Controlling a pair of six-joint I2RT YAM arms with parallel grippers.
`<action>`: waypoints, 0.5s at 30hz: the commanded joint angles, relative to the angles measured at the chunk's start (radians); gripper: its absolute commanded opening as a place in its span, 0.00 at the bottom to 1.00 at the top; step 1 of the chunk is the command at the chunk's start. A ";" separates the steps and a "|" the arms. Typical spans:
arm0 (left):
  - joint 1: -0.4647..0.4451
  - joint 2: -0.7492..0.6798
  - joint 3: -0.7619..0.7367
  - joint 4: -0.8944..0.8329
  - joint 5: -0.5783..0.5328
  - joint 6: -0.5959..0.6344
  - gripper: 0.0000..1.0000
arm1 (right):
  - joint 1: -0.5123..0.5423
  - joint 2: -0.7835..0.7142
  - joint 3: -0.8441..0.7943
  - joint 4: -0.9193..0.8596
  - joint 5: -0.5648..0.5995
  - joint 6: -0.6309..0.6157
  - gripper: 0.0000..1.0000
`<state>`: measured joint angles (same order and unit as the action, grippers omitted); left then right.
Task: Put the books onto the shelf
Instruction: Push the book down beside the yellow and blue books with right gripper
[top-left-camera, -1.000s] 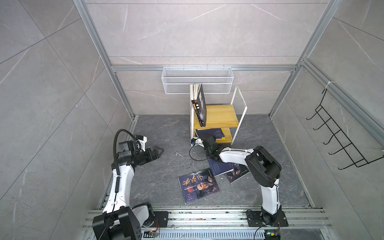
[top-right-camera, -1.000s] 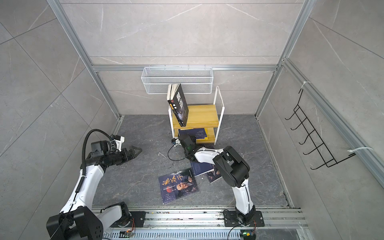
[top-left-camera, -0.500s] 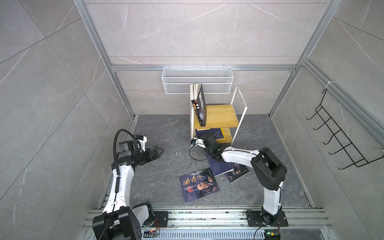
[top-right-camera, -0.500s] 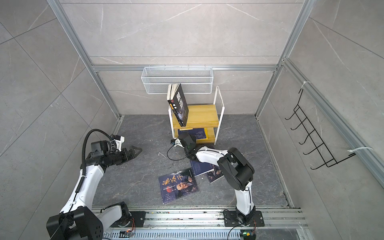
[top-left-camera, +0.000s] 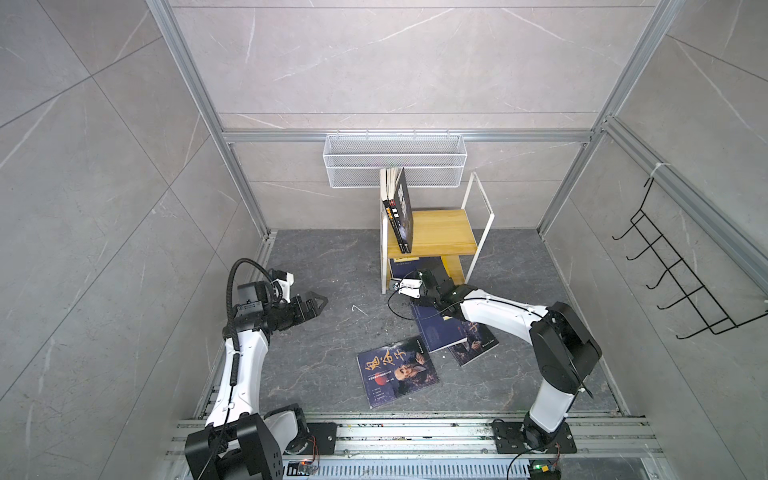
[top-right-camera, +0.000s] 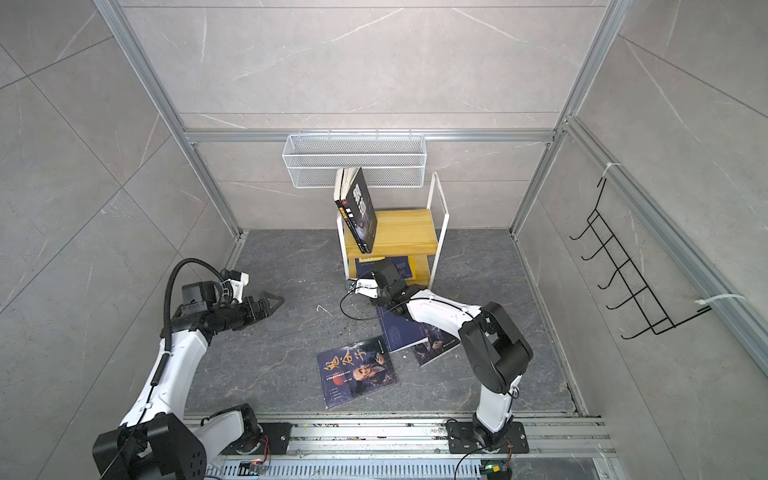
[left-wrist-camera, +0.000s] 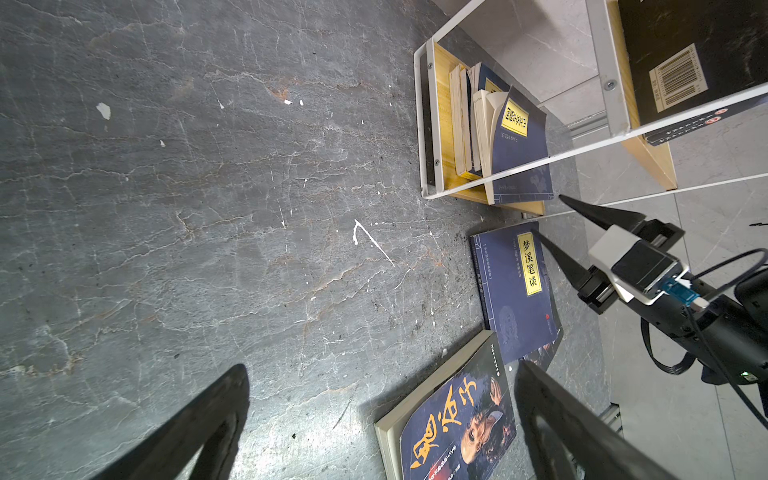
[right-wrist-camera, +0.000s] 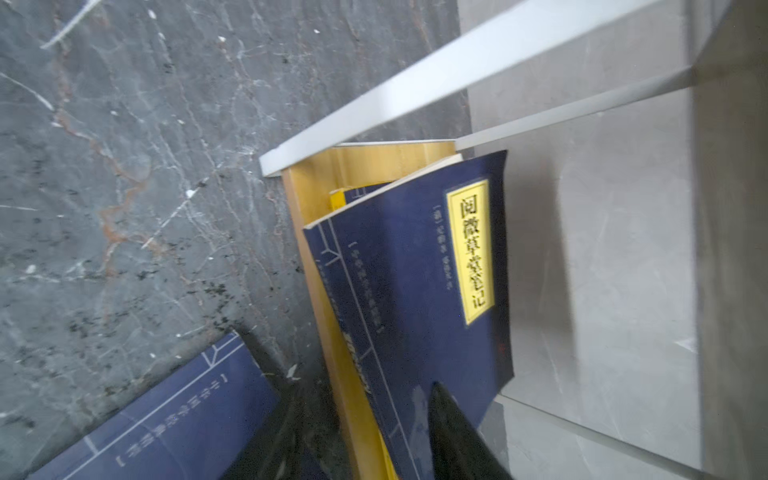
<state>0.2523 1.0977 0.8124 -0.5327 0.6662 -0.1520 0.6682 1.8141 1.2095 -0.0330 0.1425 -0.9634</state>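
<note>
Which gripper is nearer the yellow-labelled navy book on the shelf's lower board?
Right. The right gripper is open, tips just off the navy book at the front of the shelf. The left gripper hangs far to the left in both top views, over the floor.

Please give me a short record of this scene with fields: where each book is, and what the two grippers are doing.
top tier: black book stands tilted on the shelf
lower tier: several navy books, leaning
floor: three books; orange-title book lies alone; yellow-label book lies partly on portrait book
left gripper: open, empty, above bare floor
right gripper: open, empty, just in front of the lower tier
not yet shelved: the three floor books
</note>
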 joint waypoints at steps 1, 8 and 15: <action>0.005 -0.018 0.008 0.011 0.032 0.015 1.00 | -0.021 0.044 0.056 -0.085 -0.105 0.020 0.50; 0.004 -0.012 0.011 0.009 0.031 0.016 1.00 | -0.033 0.113 0.137 -0.107 -0.142 0.019 0.49; 0.005 -0.005 0.014 0.007 0.030 0.015 1.00 | -0.034 0.190 0.213 -0.099 -0.129 0.006 0.44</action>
<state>0.2523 1.0981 0.8124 -0.5331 0.6662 -0.1520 0.6346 1.9682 1.3830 -0.1143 0.0216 -0.9607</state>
